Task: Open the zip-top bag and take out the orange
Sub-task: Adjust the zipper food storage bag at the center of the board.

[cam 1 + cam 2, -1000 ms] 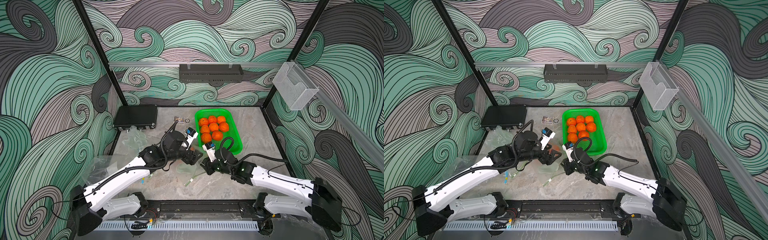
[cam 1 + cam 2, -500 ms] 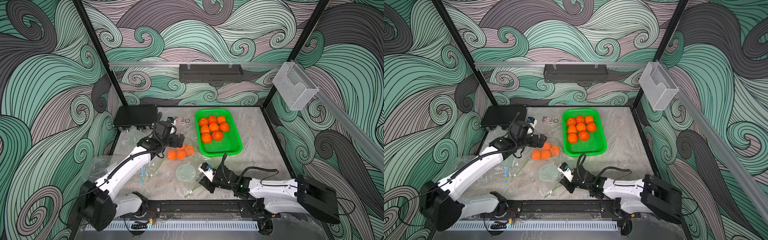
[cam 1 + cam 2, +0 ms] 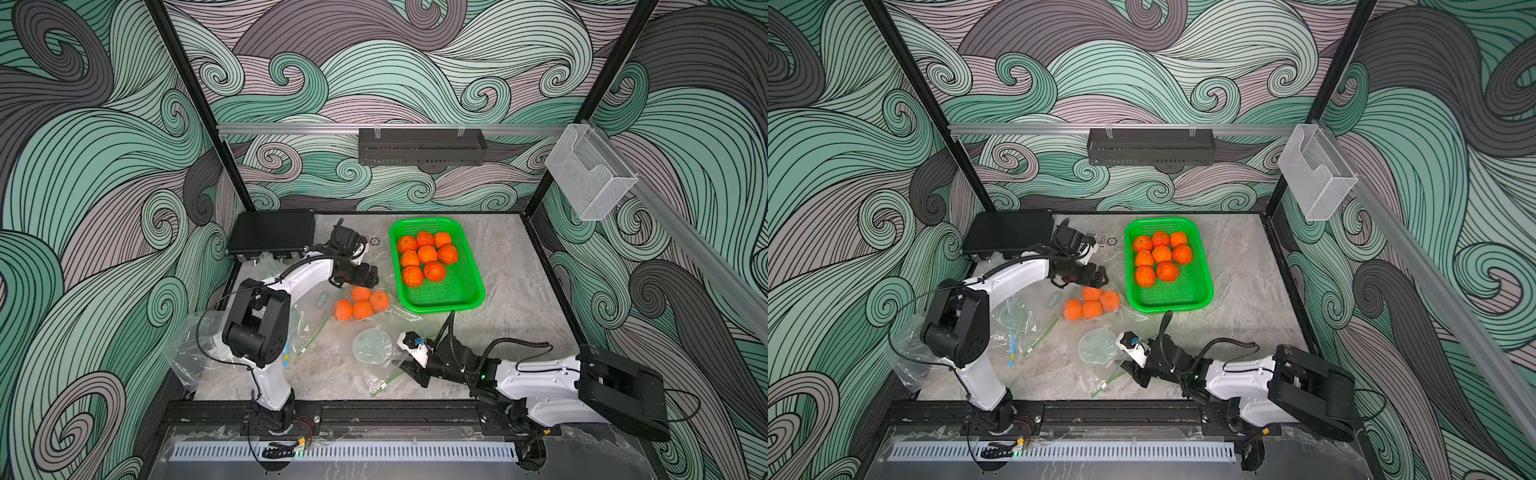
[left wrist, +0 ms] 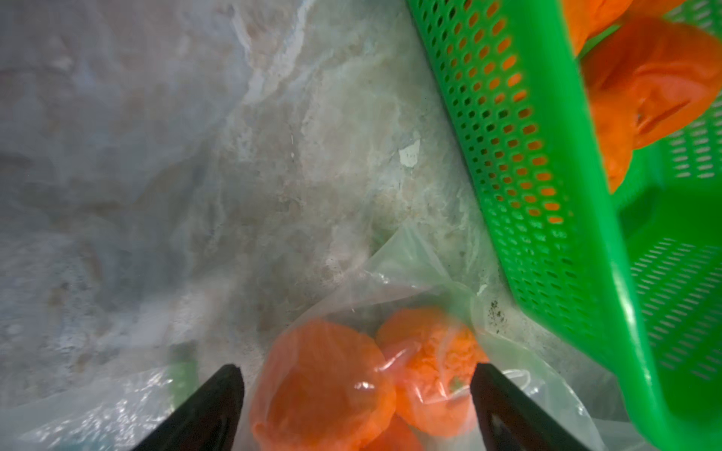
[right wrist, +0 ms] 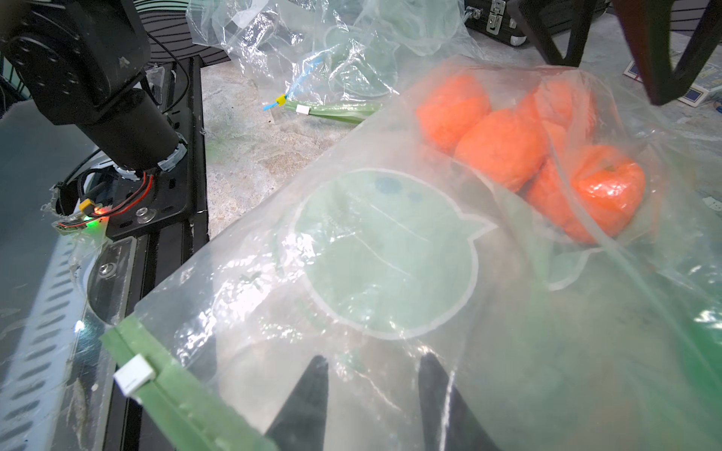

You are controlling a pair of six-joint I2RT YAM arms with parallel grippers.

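Only the right wrist view shows the bag (image 5: pixel 390 254) draped over the part-open, empty right jaws, its oranges (image 4: pixel 324 390) lying just ahead of the wide-open, empty left jaws

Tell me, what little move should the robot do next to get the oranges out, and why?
Probably shift the right claw over to the white slider and pinch it. The oranges lie inside the zip-top bag, its green zipper strip looks closed, and the claw's jaws stand apart near that strip.
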